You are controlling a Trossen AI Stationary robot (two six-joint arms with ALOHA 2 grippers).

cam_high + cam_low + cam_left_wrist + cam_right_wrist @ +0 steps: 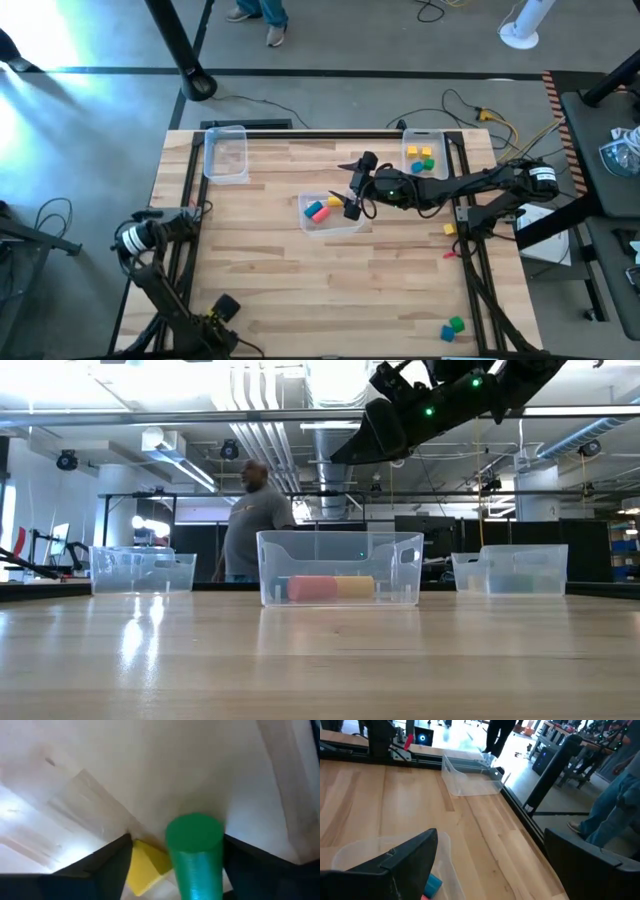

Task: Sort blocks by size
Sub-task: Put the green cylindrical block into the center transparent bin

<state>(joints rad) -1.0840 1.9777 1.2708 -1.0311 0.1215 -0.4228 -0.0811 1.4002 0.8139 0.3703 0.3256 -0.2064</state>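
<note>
Overhead, your right hand hangs over the middle bin near the tabletop's centre. That bin holds a pink block, a yellow one and a blue one. More blocks sit in the bin at 1 o'clock, and the bin at 11 o'clock looks bare. A green-and-blue pair lies loose at 5 o'clock. The left hand waits at 7 o'clock.

At table height, the arm is above the bin's rim. If you drop low while swinging away, a finger may catch the thin wall and tip the bin.

From the left wrist, the fingers are spread around a green block with the right one against its side. A yellow block sits just beside it, so closing here may trap both.

From the right wrist, the fingers are spread and carry nothing.

You'll find no readable writing or brand in any view.
</note>
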